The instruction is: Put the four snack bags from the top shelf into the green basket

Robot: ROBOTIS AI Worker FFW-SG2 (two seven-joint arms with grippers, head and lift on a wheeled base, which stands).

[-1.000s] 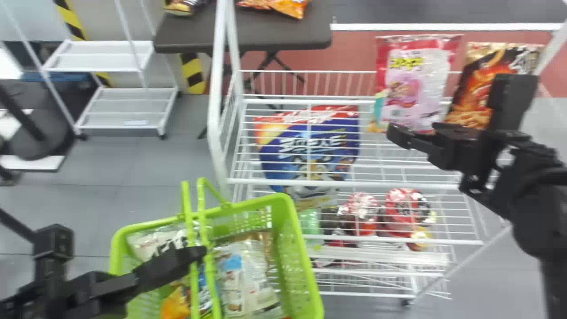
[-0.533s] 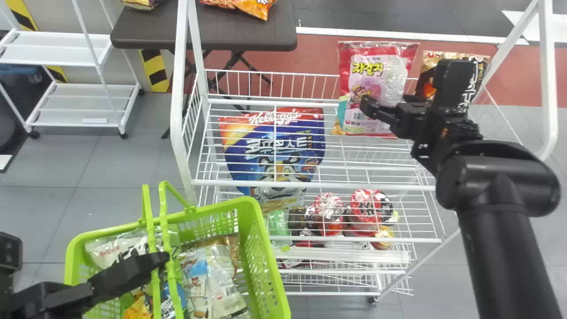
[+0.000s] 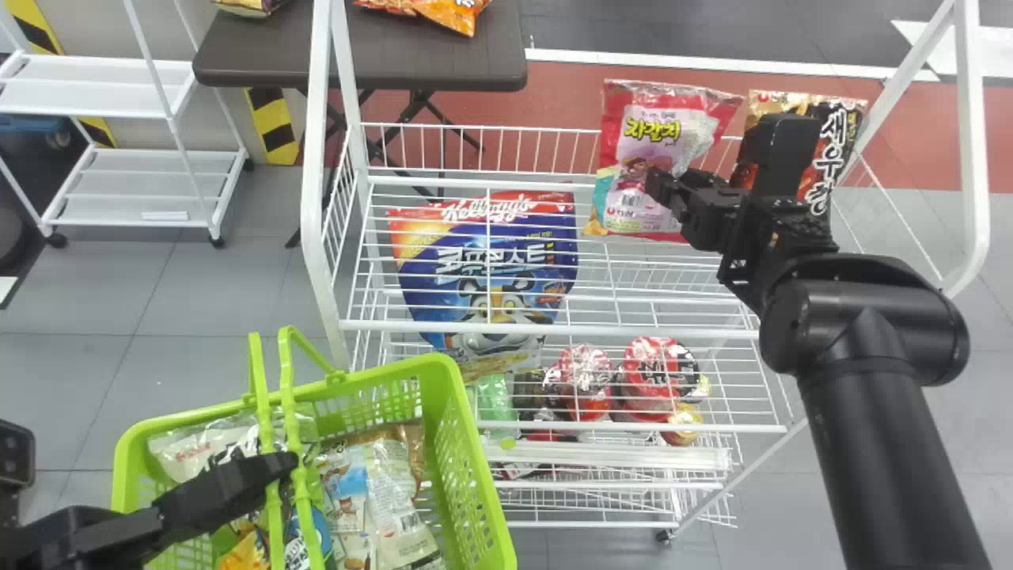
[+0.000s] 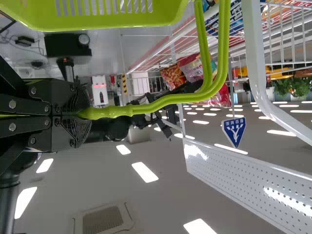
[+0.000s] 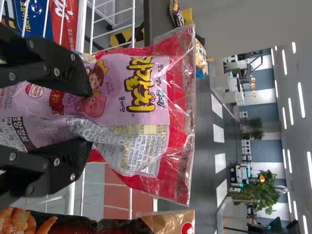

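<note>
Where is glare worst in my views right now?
Left wrist view: strongest, white ceiling strips and patches on the white perforated panel; right wrist view: glints along the glossy red-and-pink snack bag's clear edge; head view: milder shine on that bag.

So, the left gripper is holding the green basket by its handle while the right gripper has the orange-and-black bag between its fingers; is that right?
Not quite: the right wrist view shows the pink bag between the fingers of the right gripper. The left gripper holds the green basket by its handle.
</note>
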